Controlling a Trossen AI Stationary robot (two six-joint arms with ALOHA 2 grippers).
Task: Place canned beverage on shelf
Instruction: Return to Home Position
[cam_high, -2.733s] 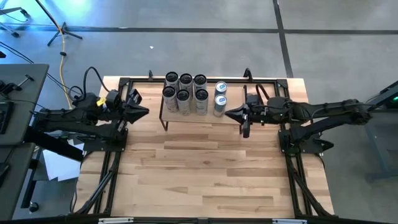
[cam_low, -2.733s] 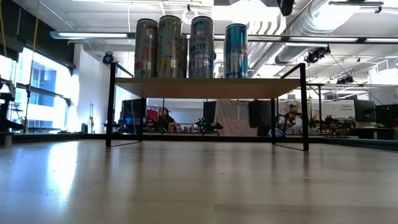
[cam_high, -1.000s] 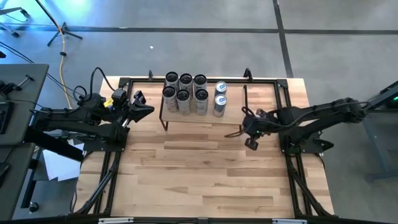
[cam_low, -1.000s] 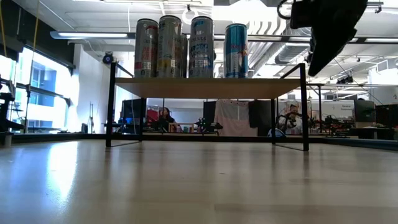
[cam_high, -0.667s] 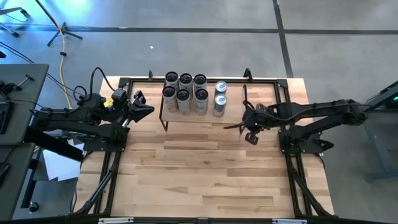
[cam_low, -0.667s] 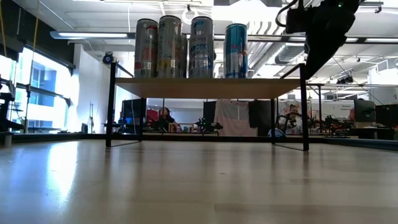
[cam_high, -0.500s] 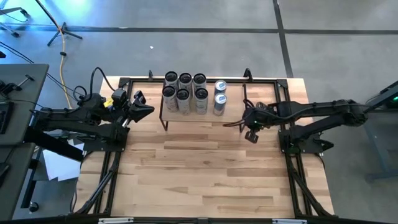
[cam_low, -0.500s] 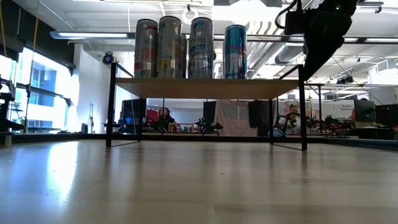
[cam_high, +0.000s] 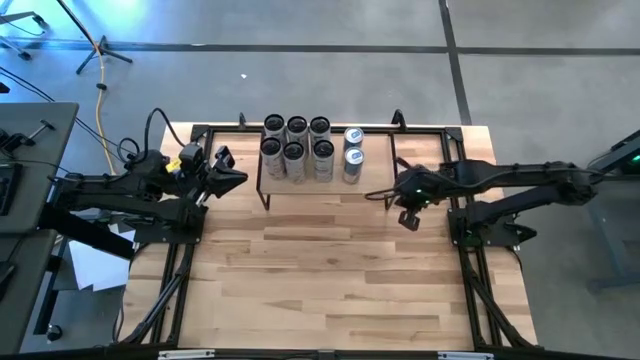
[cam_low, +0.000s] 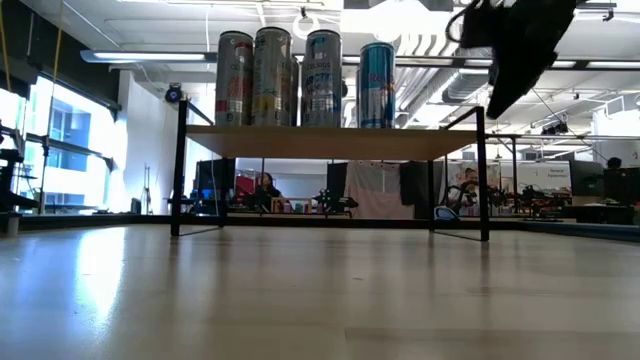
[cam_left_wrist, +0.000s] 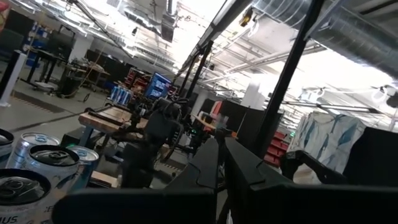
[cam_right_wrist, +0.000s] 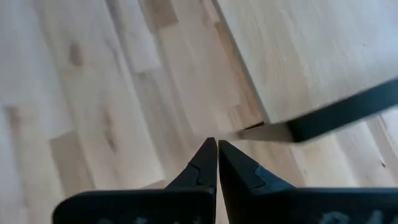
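Table (cam_high: 330, 280): light wood, under the shelf (cam_high: 376, 165).
Shelf: wood top on thin black legs.
Silver cans (cam_high: 293, 152): six, upright on the shelf's left part.
Blue cans (cam_high: 351, 160): two, upright on the shelf, right of the silver ones.
Right claw (cam_high: 372, 194): just beside the shelf's front right corner, pinched tight, holds nothing.
Left claw (cam_high: 240, 177): left of the shelf, apart from it, pinched tight, holds nothing.

a yellow cable (cam_high: 99, 106) lies on the grey floor (cam_high: 300, 80) beside the wooden table (cam_high: 330, 280)
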